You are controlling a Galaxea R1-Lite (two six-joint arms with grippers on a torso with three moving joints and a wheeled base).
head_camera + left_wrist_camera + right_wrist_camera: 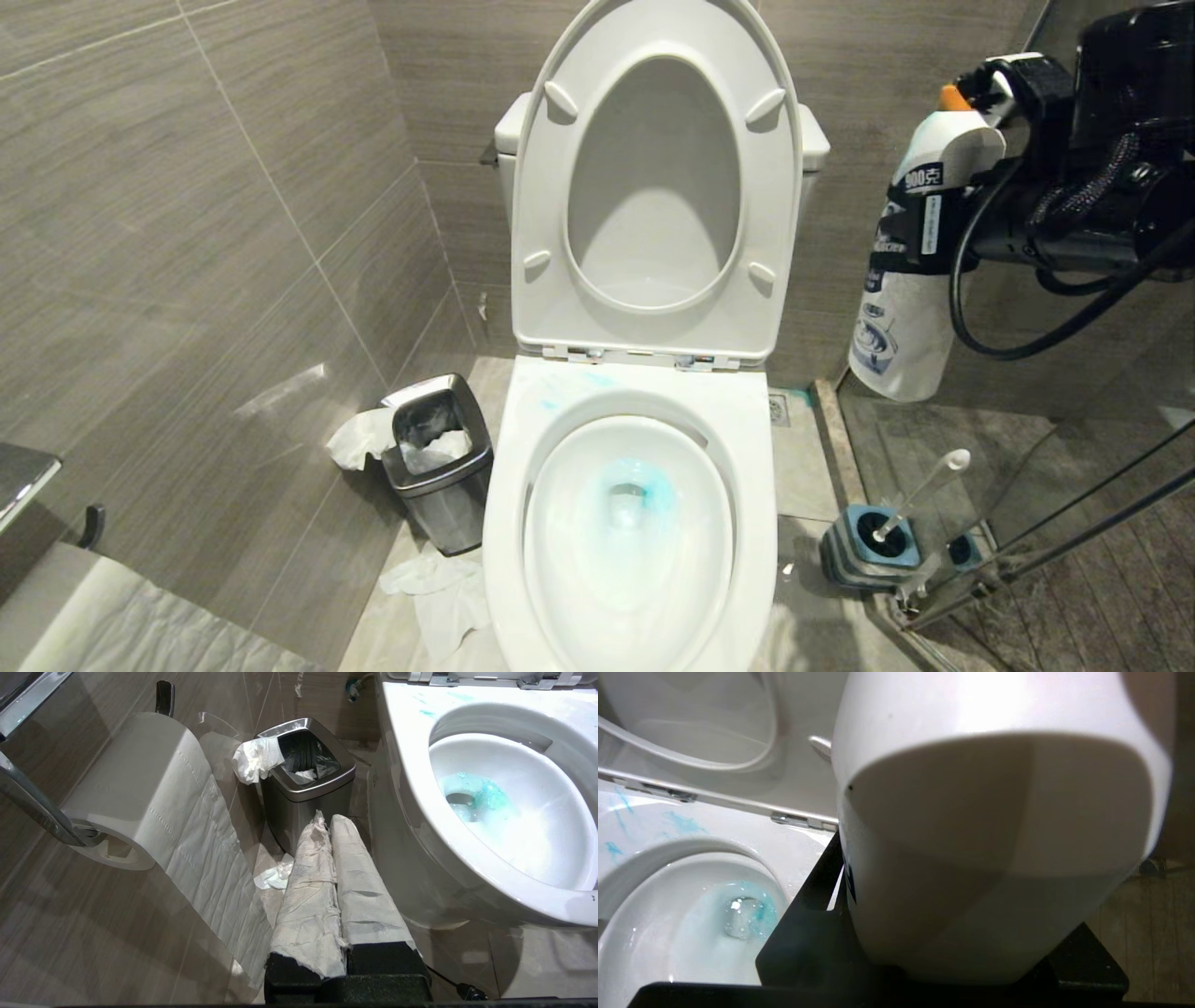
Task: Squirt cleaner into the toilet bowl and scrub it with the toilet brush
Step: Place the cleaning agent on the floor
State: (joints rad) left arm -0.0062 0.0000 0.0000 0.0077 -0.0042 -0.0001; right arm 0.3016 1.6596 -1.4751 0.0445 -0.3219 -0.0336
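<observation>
Right gripper (943, 224) raised at the far right, beside the upright lid (653, 37) and well above the floor, fingers half-spread and clamped on a white bottle (910, 280) with an orange cap tip, bottle upright. Seen from the right wrist, bottle (990, 826) filling the space between the black fingers (808, 933), bowl lying beyond and below to its left.

Bowl (747, 439) in the middle, seat (532, 233) and lid up. Cleaner (658, 490) pooled teal around the drain, with pale blue smears on the far-left rim by the chrome hinges (695, 359).

Brush (920, 495) standing tilted in its blue-grey holder (845, 551) on the floor at the near right of the bowl, well below the right gripper and untouched.

Left gripper (327, 821) low at the left of the bowl, paper-wrapped fingers (310, 882) pressed together, holding nothing, pointing toward a steel bin (303, 798) stuffed with tissue. Paper roll (140, 779) on its wall holder further left, a strip hanging down; crumpled tissue (439, 588) on the floor near the bin.
</observation>
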